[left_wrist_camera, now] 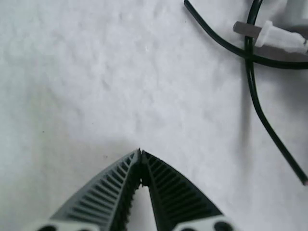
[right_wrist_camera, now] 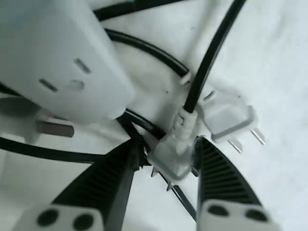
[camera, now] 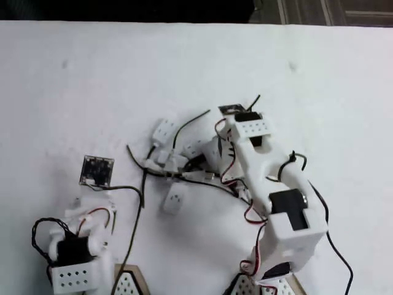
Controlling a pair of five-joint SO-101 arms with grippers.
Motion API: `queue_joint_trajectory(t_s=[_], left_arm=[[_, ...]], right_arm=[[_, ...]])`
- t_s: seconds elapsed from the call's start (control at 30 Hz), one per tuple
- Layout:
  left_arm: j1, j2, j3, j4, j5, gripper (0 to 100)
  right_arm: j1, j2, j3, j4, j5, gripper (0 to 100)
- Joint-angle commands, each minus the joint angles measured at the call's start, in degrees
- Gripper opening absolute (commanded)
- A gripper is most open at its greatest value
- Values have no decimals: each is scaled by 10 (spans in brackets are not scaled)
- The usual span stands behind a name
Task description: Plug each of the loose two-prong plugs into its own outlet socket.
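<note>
The white two-prong plug (right_wrist_camera: 171, 156) sits in the wire tangle at the middle of the table (camera: 61, 92). The right gripper (right_wrist_camera: 168, 144) looks clamped on its body, squeezing from both sides. A second plug (right_wrist_camera: 226, 118) lies just beside it, and the outlet block (right_wrist_camera: 62, 62) is close, slots showing. Best bet imo: lift clear of the black cable (right_wrist_camera: 211, 53), square the prongs to the slots, push straight. The left gripper (left_wrist_camera: 140, 154) hangs closed on nothing, near-left.

My ribbed plastic fingers (right_wrist_camera: 115, 187) are dark grey. The moulded two-prong plug (right_wrist_camera: 171, 156) is white and its round cable (right_wrist_camera: 214, 53) black. The boxy outlet socket (right_wrist_camera: 57, 53) is white.
</note>
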Motion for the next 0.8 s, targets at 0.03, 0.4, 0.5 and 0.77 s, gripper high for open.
queue_joint_trajectory(t_s=[0.03,0.4,0.5,0.77], left_arm=[[-5,-1,-3,2,-3,24],[-5,-1,-3,2,-3,24],[-5,-1,-3,2,-3,24],[7,0,-3,1,-2,24]], right_arm=[[4,0,-46,30,-7,103],[1,0,-92,116,-3,17],[3,-29,-89,138,10,17],[0,-224,-37,187,82,17]])
